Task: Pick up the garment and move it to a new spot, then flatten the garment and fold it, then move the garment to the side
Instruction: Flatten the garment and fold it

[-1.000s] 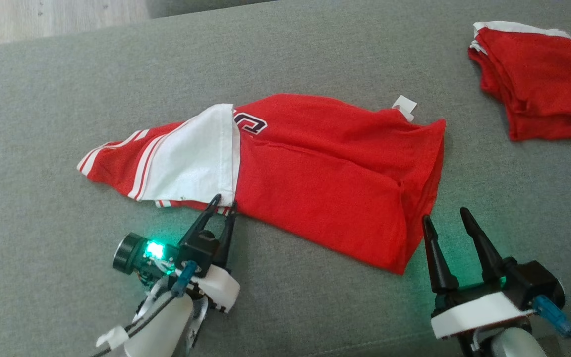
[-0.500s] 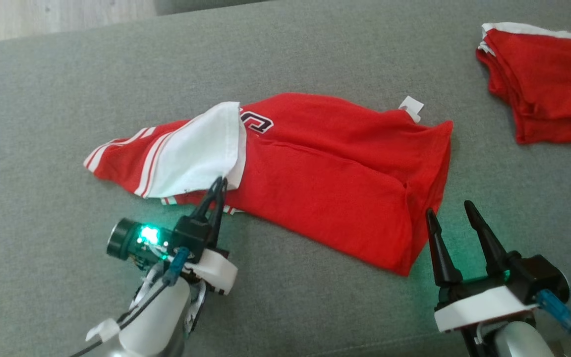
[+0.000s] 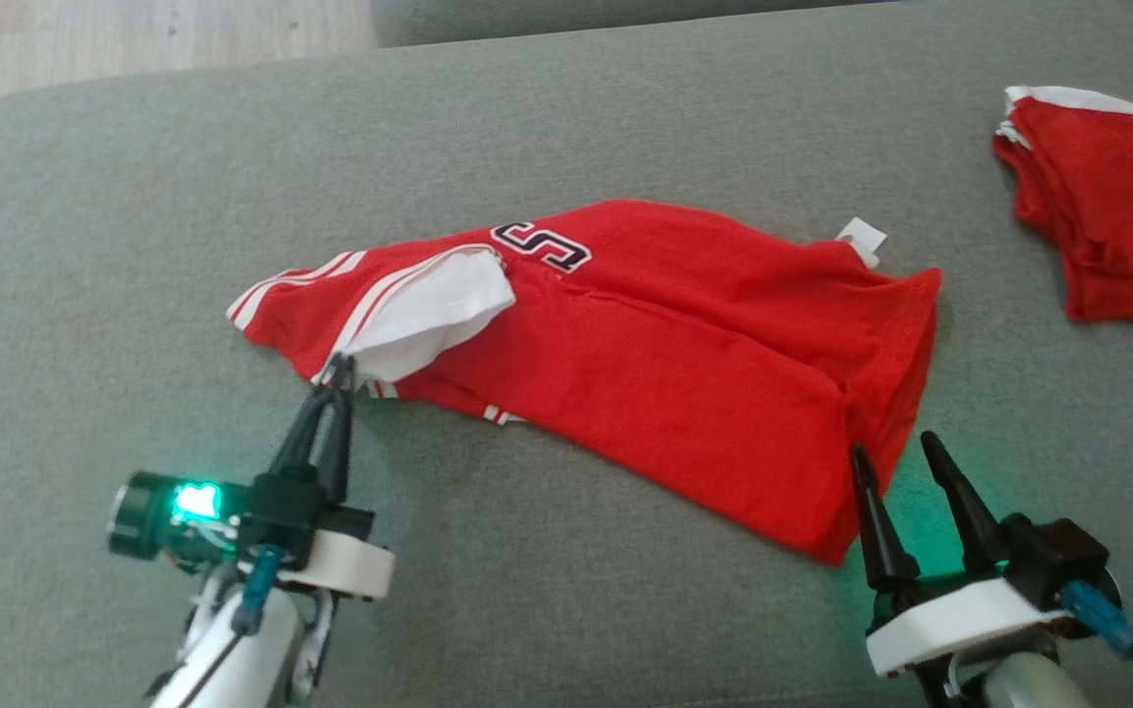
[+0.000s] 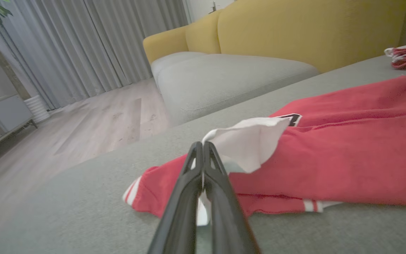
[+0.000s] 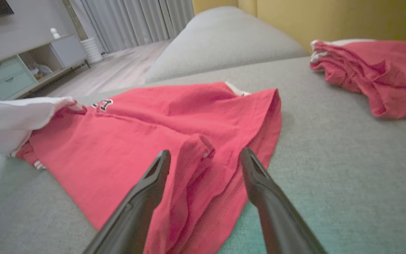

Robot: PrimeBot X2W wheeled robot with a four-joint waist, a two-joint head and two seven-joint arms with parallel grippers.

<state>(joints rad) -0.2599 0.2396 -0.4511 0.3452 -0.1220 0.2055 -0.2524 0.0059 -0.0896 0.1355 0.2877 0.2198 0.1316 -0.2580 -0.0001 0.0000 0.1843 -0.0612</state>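
Nearest me, my left gripper [image 3: 335,366] has just gone from fingers apart at the hem to pressed together on the lower edge of the white flap [image 3: 439,315], a strip of white cloth pinched between them in my left wrist view; since clamping I have drawn that edge back and to my left, so the flap now lies bunched and narrower and the dark lettering [image 3: 539,246] beyond it is uncovered; some of the shift in the head view is the camera moving, not the cloth; my right gripper [image 3: 896,447] stays spread wide, holding nothing, its fingers poised at the near right corner of the red garment [image 3: 685,374], with a raised fold of the cloth between them in my right wrist view; the garment itself lies rumpled across the middle of the grey cushion [image 3: 134,246], striped end to my left, small white tag [image 3: 862,236] at its far edge; I judge that one corner is secured and the pick-up is only half prepared, since the right side is not yet gripped and a one-handed lift would drag and twist the cloth; farther off to my right sits a folded red pile [image 3: 1107,226], well apart; beyond the cushion's far left edge is wooden floor [image 3: 134,39].
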